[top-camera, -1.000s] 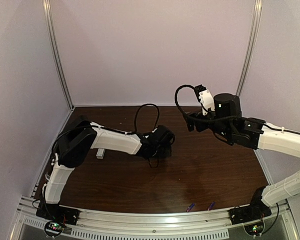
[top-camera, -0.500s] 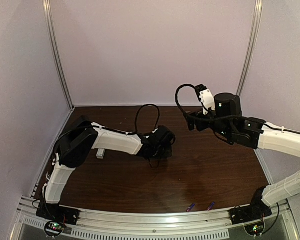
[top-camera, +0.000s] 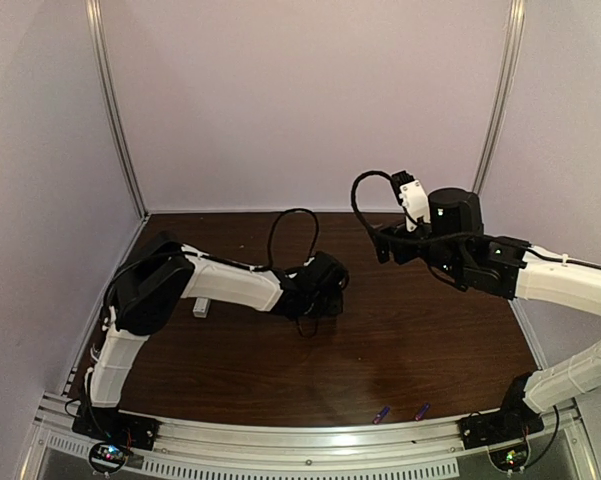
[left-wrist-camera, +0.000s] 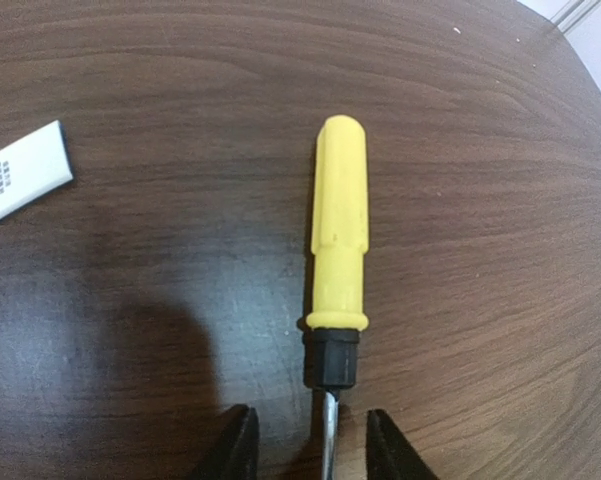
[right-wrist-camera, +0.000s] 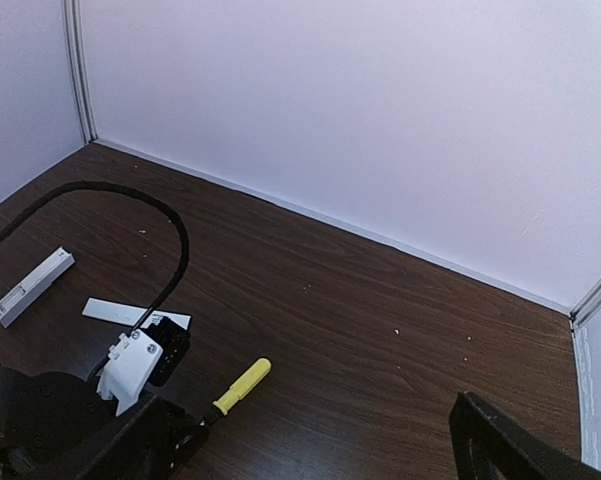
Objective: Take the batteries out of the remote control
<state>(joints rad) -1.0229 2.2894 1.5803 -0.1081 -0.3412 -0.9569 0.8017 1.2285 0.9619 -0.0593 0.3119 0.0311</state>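
Two purple-blue batteries (top-camera: pixel 382 413) (top-camera: pixel 422 410) lie on the table by the front rail, clear of both arms. The white remote control (right-wrist-camera: pixel 32 285) lies at the far left; in the top view (top-camera: pixel 201 307) the left arm hides part of it. My left gripper (left-wrist-camera: pixel 315 455) is open and low over the table. Its fingers (left-wrist-camera: pixel 235 448) straddle the metal shaft of a yellow-handled screwdriver (left-wrist-camera: pixel 340 235) without touching it. My right gripper (top-camera: pixel 382 247) is raised above the table's right side, open and empty. Only one of its fingers (right-wrist-camera: pixel 510 450) is clear in its wrist view.
A flat white cover strip (right-wrist-camera: pixel 135 313) lies just left of the left gripper; a white end with grey print (left-wrist-camera: pixel 20 175) shows in the left wrist view. The screwdriver also shows in the right wrist view (right-wrist-camera: pixel 242 384). The back wall stands behind it.
My left gripper has shifted slightly left and nearer along the screwdriver. The right arm has barely moved. The batteries have not moved.
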